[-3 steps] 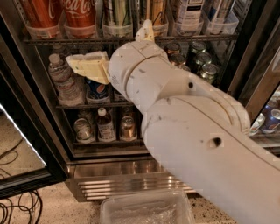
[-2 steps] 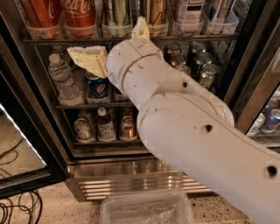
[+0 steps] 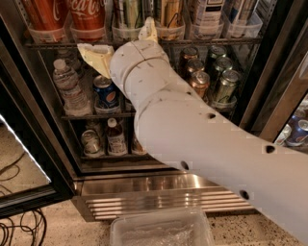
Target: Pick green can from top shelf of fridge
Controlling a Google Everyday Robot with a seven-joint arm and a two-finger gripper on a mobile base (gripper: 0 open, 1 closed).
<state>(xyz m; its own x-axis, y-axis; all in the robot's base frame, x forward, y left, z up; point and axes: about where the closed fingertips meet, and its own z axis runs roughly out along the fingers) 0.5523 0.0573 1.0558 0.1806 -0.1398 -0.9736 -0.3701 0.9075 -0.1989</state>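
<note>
While my pincer (image 3: 115,34) hangs spread at upper centre, the green can (image 3: 128,10) stands just above it on the top shelf (image 3: 48,44).

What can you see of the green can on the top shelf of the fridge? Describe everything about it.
The green can is tall, shiny light-green metal with pale vertical stripes; its top is cut off by the picture's edge. It stands upright in a clear plastic tray on the top shelf, between a red Coca-Cola can and a gold can. The gripper, open, sits just below and in front of it at the shelf's edge, not holding it.
</note>
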